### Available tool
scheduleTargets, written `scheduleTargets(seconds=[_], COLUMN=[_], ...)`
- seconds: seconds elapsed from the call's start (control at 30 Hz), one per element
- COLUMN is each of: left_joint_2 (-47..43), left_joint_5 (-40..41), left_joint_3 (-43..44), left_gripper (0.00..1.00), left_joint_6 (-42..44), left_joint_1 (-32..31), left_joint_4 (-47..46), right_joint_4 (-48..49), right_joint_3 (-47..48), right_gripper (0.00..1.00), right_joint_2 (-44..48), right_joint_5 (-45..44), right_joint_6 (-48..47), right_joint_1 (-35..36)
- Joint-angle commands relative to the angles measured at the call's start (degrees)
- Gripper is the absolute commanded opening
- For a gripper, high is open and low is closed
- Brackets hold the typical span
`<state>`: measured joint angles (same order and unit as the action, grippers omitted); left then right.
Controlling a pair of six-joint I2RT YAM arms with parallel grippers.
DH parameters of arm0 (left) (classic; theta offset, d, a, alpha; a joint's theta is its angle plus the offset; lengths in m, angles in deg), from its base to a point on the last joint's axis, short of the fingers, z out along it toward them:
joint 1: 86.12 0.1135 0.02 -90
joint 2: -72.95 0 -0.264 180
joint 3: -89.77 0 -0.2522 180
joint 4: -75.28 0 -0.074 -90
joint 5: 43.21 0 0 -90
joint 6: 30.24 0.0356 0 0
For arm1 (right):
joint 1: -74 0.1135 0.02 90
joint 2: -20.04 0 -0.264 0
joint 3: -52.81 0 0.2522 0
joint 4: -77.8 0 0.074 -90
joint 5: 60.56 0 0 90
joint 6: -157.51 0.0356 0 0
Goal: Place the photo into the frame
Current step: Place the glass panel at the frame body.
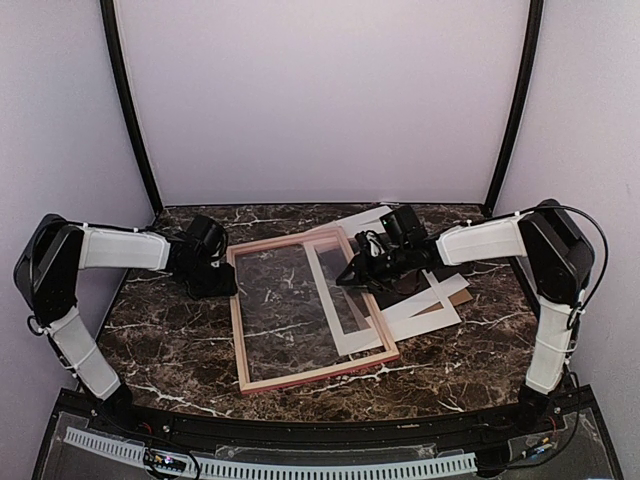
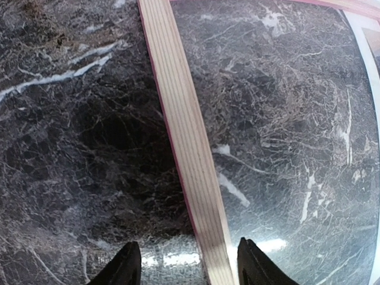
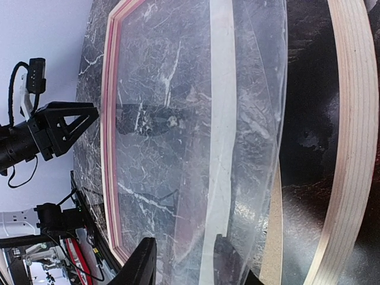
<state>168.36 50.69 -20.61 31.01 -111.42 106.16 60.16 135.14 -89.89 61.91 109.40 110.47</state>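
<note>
Flat on the marble tabletop [image 1: 170, 350], pale wood back upward: the frame [image 1: 320, 372]. Inside it, a crinkled clear sheet [image 3: 178, 119] across the left part; under the frame and out past the right rail, a loose sheet, white border showing. Astride the left rail, left fingers [image 2: 127, 268], spread, gripping nothing. Over the white-bordered sheet, right fingers [image 3: 145, 264], parted, released. Farther right, outside the frame, loose white sheets [image 1: 425, 310].
</note>
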Motion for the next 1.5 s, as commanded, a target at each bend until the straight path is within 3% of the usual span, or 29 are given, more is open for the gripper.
scheduleTargets(seconds=[0.0,0.63,1.07,1.47], left_joint_2=[1.78,4.32,4.55,4.77], left_joint_5=[-1.05,-0.58,2.51,3.14], left_joint_3=[1.58,1.79,2.50,4.22], left_gripper=[0.54,0.28,0.22,0.23], left_joint_6=[-0.20,-0.98,1.39,4.23], left_joint_1=[-0.89,-2.03,-2.03,-2.03], left_joint_4=[-0.67,-0.08,2.22,2.62], right_joint_4=[-0.09,-0.11,-4.71,-10.16], right_joint_3=[1.48,0.44,1.23,3.34], right_gripper=[0.36,0.41,0.46,0.60], right_joint_2=[-0.28,-0.50,-0.13,-0.30], right_joint_5=[-1.26,-1.77,-6.51,-11.77], right_joint_6=[-1.30,-1.77,-4.19,-6.75], right_joint_1=[0.87,1.75,3.26,4.31])
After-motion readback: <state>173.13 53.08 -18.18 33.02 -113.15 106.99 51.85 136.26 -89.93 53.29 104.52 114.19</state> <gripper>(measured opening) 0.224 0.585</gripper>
